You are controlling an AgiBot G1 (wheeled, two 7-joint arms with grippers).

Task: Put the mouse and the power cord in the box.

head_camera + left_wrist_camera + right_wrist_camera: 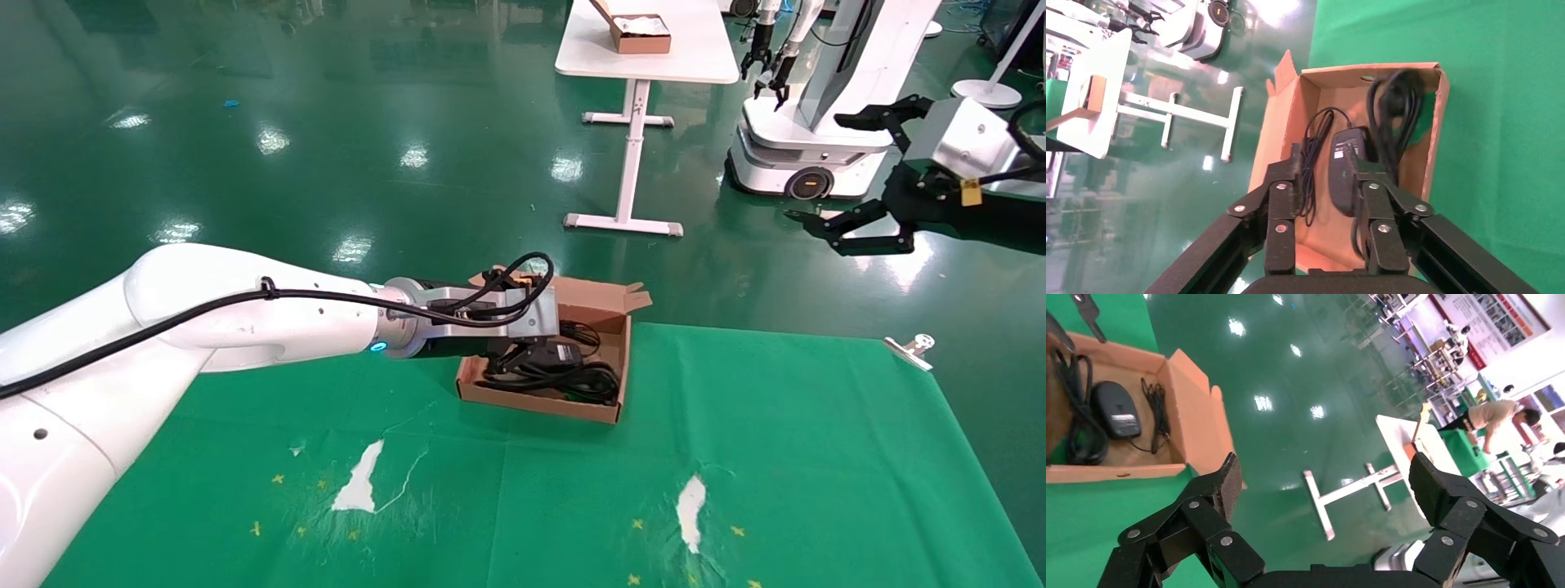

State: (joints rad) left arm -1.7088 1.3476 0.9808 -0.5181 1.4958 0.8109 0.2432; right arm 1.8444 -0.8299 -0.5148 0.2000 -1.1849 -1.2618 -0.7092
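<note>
over the box [619, 382] at the table's far edge, the left gripper [1324, 184] hangs barely open and empty with the mouse [1344, 170] and power cord [1396, 113] both lying inside, right gripper [858, 175] parked wide open far right, so i'd guess all that's left is lifting clear.

In the head view the left tool [535, 353] hangs over the box [609, 331] and leaves most of the mouse [1344, 174] in sight there. In the left wrist view the power cord [1395, 107] is smeared, perhaps by motion, so its plug cannot be made out. The right wrist view cuts the cord's coil off at its edge.
</note>
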